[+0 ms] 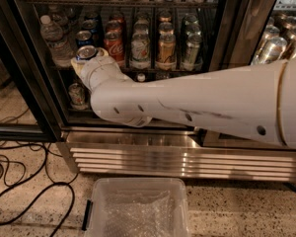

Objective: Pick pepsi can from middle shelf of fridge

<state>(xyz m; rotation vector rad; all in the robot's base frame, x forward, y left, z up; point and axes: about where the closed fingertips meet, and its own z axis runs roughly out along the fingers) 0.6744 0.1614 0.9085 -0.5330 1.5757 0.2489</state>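
The fridge [237, 38] stands open-fronted ahead, with dark wire racks. The middle shelf [163, 69] carries a row of cans and bottles. My white arm reaches in from the right, and my gripper [85, 63] is at the left end of that shelf. A silver can top with a pull tab [86, 52] shows right at the gripper's tip; its body is hidden by my wrist. It looks like the pepsi can. A blue can [84, 36] stands just behind it. A red Coca-Cola can [113, 46] stands to the right.
A clear water bottle [54, 39] stands left of the gripper. Gold and green cans fill the shelf's right side. A can [77, 94] sits on the lower rack. The steel slatted base [153, 157], a clear plastic bin [138, 206] and floor cables [24, 191] lie below.
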